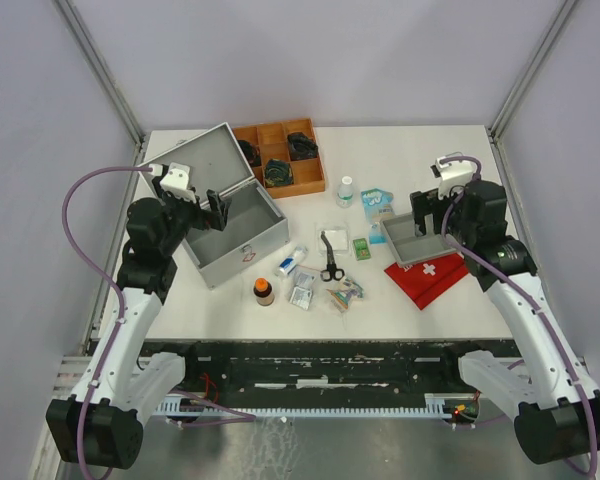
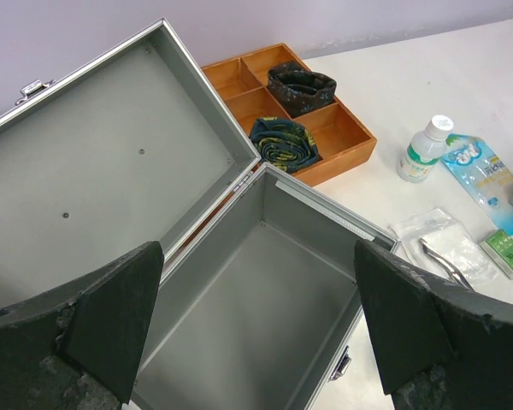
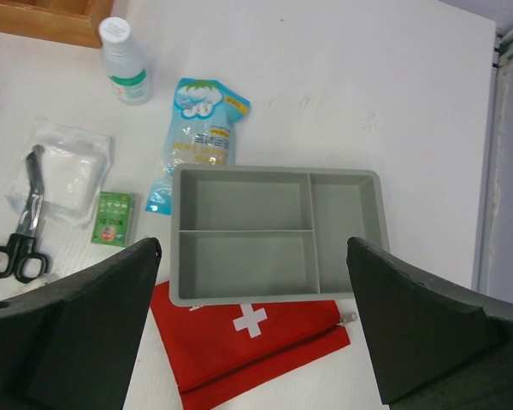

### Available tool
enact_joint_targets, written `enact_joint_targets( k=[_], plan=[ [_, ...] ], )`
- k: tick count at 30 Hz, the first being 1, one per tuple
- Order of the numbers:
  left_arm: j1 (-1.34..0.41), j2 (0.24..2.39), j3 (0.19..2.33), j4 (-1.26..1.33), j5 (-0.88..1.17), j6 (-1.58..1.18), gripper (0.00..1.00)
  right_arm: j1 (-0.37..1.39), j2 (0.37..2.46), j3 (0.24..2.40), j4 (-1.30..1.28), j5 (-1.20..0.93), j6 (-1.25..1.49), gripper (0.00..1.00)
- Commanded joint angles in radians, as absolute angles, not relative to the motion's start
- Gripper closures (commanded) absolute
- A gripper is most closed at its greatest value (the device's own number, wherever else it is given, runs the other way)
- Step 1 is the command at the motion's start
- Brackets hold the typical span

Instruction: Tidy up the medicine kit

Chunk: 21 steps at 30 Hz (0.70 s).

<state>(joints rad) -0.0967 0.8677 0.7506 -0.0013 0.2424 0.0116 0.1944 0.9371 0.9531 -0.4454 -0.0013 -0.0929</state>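
Note:
The medicine kit (image 1: pixel 248 252), a silver-grey metal case, stands open at the left, its lid (image 1: pixel 192 165) tilted back and its inside (image 2: pixel 265 290) bare. My left gripper (image 1: pixel 212 211) hangs open just above the case, with both fingers (image 2: pixel 111 316) spread over the cavity and nothing between them. My right gripper (image 1: pixel 427 213) is open over the small grey tray (image 1: pixel 400 252), whose three compartments (image 3: pixel 274 172) hold nothing. A red pouch with a white cross (image 3: pixel 256 346) lies partly under that tray.
Loose items lie between the case and the tray: scissors (image 1: pixel 331 262) on a clear bag, a white bottle (image 1: pixel 346 192), a blue packet (image 1: pixel 377 203), a green box (image 1: pixel 362 248), a brown bottle (image 1: pixel 264 291) and small packets (image 1: pixel 342 292). A wooden compartment tray (image 1: pixel 308 182) sits behind.

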Motion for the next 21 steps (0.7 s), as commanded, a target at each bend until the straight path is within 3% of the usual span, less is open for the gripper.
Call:
enact_joint_targets(
  k=[1, 6, 11, 21],
  plan=[
    [-0.092, 0.858, 0.771, 0.027, 0.263, 0.063, 0.01, 0.192, 0.964, 0.995, -0.46, 0.144, -0.144, 0.0],
    [-0.092, 0.859, 0.772, 0.025, 0.294, 0.063, 0.01, 0.184, 1.088, 1.04, -0.538, 0.255, -0.214, 0.0],
    [-0.092, 0.858, 0.771, 0.025, 0.302, 0.062, 0.01, 0.095, 1.216, 1.033, -0.547, 0.148, -0.248, 0.03],
    [-0.092, 0.858, 0.772, 0.024, 0.312, 0.063, 0.01, -0.023, 1.506, 1.125, -0.646, -0.034, -0.348, 0.25]
  ],
)
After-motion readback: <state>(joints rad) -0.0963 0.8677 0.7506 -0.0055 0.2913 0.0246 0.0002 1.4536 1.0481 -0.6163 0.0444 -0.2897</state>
